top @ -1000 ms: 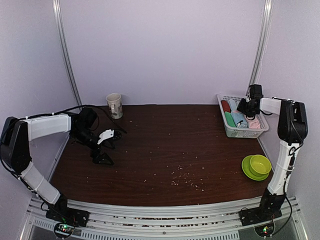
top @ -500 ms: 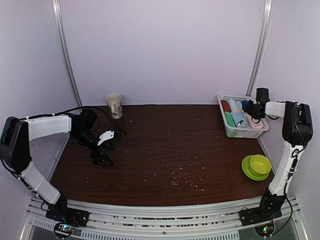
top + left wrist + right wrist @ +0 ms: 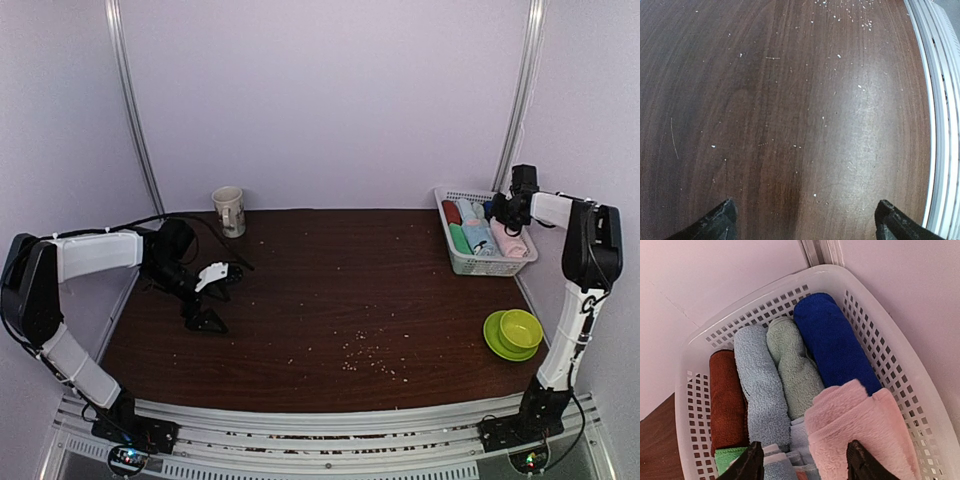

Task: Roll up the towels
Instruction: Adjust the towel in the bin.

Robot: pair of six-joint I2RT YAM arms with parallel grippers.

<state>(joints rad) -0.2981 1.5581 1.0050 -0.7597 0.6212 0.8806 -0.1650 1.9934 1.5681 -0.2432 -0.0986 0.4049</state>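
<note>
Several rolled towels lie in the white slatted basket [image 3: 900, 370] at the back right [image 3: 455, 258]. In the right wrist view I see a pale pink towel [image 3: 860, 435], a dark blue one [image 3: 832, 342], a pale green one [image 3: 795, 367], a light blue one [image 3: 760, 390] and a brown one [image 3: 727, 395]. My right gripper [image 3: 802, 465] is open just above the towels, over the basket [image 3: 512, 208]. My left gripper [image 3: 805, 222] is open and empty, low over bare table at the left [image 3: 205, 295].
A mug [image 3: 229, 210] stands at the back left. A green bowl on a green plate [image 3: 513, 333] sits at the right, near the right arm. Small crumbs are scattered over the brown table [image 3: 340, 290]. Walls close in on the left, back and right.
My right gripper has moved only slightly and is still over the basket. The left arm has not moved.
</note>
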